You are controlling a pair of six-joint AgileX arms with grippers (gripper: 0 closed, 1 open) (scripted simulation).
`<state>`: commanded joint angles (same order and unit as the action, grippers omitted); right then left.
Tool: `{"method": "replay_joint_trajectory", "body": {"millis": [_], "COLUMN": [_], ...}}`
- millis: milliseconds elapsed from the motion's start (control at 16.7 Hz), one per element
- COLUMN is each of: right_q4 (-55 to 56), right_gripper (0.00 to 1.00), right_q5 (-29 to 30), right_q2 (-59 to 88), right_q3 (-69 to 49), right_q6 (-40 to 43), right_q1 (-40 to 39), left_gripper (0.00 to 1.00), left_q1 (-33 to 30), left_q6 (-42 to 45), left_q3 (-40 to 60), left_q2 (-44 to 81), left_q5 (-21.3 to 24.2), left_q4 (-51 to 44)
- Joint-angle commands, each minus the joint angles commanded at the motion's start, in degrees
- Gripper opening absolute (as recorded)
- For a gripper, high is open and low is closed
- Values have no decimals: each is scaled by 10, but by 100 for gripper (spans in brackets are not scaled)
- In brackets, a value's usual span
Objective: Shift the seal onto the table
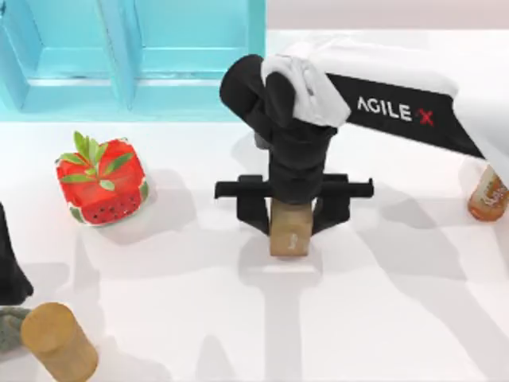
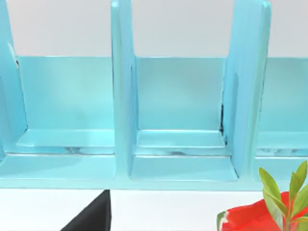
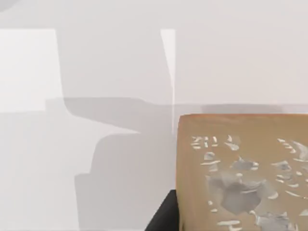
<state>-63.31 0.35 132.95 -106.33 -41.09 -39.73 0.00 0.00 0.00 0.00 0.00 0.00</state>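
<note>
The seal (image 1: 291, 235), a small tan-brown block, is at the middle of the white table (image 1: 398, 310). My right gripper (image 1: 291, 225) comes down over it from the back, one black finger (image 1: 253, 213) on each side, shut on the block. In the right wrist view the seal (image 3: 240, 173) looms close, pale flecks on its face, with a black fingertip (image 3: 166, 214) against its edge. Whether the block touches the table I cannot tell. My left arm (image 1: 9, 259) is parked at the left edge.
A light blue cabinet (image 1: 131, 56) spans the back left, its open compartments (image 2: 180, 101) in the left wrist view. A watermelon cube (image 1: 102, 181) sits left of centre, a wooden cylinder (image 1: 60, 342) front left, an orange bottle (image 1: 487, 195) far right.
</note>
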Motion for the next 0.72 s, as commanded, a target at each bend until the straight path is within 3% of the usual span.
{"method": "replay_joint_trajectory", "body": {"millis": [720], "right_q4": [0], "right_gripper": [90], "right_q5": [0], "right_q2": [0], "right_q3": [0], "right_q6": [0], "right_q1": [0], "left_gripper": [100], "left_q1": [0], "left_q6": [0], "left_q3": [0], "left_q2": [0], "left_q5": [0], "left_q4": [0]}}
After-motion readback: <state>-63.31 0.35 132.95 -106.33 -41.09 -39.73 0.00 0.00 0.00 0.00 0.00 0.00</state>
